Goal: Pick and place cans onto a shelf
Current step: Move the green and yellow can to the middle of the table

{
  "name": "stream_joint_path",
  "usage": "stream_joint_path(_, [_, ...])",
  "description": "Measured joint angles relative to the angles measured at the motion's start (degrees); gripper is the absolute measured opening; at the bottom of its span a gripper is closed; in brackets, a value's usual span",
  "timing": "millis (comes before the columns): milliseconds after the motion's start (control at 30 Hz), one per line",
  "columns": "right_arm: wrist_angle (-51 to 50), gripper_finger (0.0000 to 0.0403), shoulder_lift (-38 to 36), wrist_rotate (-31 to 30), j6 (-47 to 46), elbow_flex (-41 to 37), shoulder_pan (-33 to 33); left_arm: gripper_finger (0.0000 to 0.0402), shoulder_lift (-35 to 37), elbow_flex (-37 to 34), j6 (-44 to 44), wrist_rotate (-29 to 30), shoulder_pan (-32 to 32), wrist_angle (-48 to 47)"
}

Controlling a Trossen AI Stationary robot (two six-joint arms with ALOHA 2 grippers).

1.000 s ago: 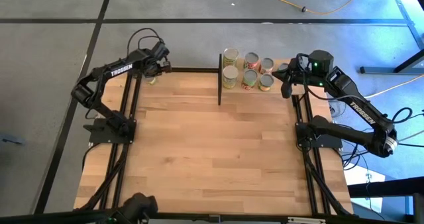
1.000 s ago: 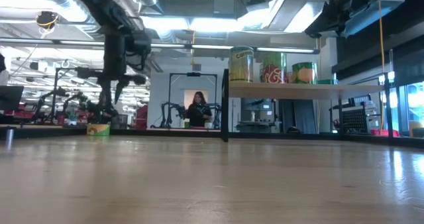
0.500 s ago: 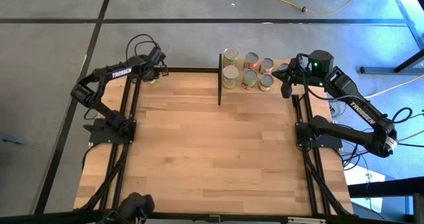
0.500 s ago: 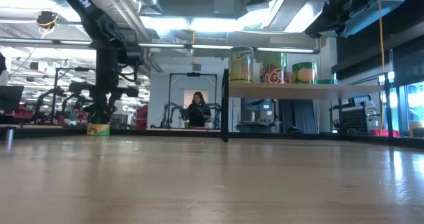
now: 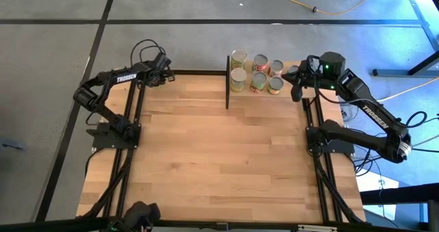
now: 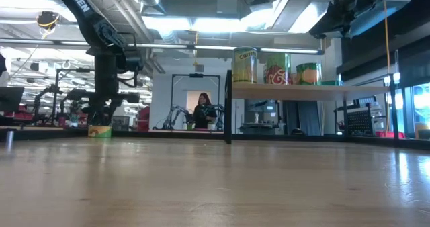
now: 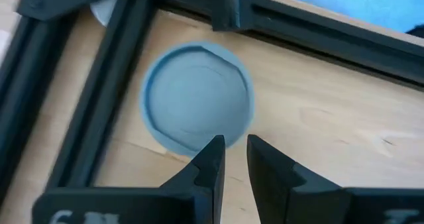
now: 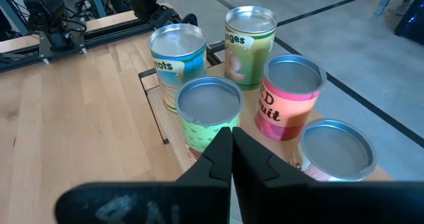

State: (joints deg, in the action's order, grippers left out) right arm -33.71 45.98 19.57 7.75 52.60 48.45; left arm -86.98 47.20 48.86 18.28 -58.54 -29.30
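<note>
One can with a silver-grey top (image 7: 199, 95) and a yellow-green label (image 6: 99, 130) stands upright on the table's far left corner, inside the black frame. My left gripper (image 5: 159, 73) hovers just above it. Its fingers are nearly together, and their tips (image 7: 235, 148) are by the can's rim, apart from it. Several cans (image 5: 257, 73) stand upright on the shelf (image 6: 302, 90) at the far right; they also show in the right wrist view (image 8: 211, 111). My right gripper (image 8: 232, 141) is shut and empty, above the shelf's right end (image 5: 298, 81).
A black metal frame (image 7: 99, 105) runs along the table's edges beside the lone can. The shelf's black upright (image 5: 227, 81) stands at its left end. The wide wooden tabletop (image 5: 219, 149) lies between the arms. A person (image 6: 200, 111) shows in the room behind.
My left gripper has moved toward the table's left edge and come down over the lone can in the far left corner. The can and the right arm have stayed still.
</note>
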Motion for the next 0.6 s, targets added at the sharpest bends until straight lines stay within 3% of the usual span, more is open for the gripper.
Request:
stream_joint_path(167, [-0.07, 0.0007, 0.0, 0.0, 0.07, 0.0, 0.02, 0.0057, 0.0, 0.0, -3.43, -3.91, 0.02, 0.03])
stream_joint_path(600, [-0.37, 0.0008, 0.0, 0.02, 1.32, 0.0, 0.02, 0.0057, 0.0, 0.0, -5.97, -3.02, 0.48, 0.08])
